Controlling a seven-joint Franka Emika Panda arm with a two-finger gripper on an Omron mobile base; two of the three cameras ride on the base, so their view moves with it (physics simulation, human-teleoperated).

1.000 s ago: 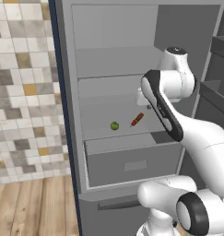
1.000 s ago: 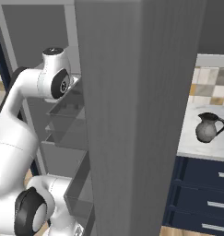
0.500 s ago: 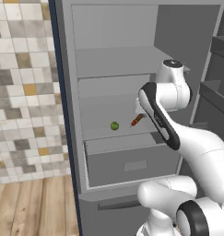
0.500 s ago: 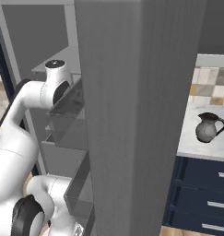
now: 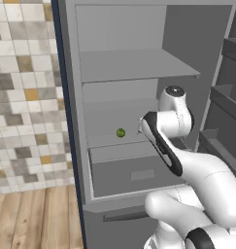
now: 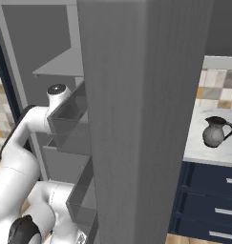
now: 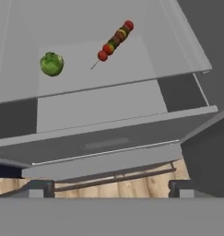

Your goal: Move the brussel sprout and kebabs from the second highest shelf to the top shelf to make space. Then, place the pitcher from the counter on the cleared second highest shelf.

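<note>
While the gripper's [image 7: 106, 188] fingers stand spread, a round green brussel sprout [image 7: 51, 63] lies beside the red-and-yellow kebab [image 7: 114, 40].

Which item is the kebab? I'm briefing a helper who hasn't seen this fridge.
Look into the open fridge, at the second highest shelf above the drawer. Two foods lie there, apart. The kebab is the thin skewer of red and dark chunks, unlike the round green brussel sprout beside it.

Grey fridge shelf [image 7: 132, 69]; brussel sprout [image 7: 51, 63], kebab [image 7: 112, 42] (well apart)
</note>
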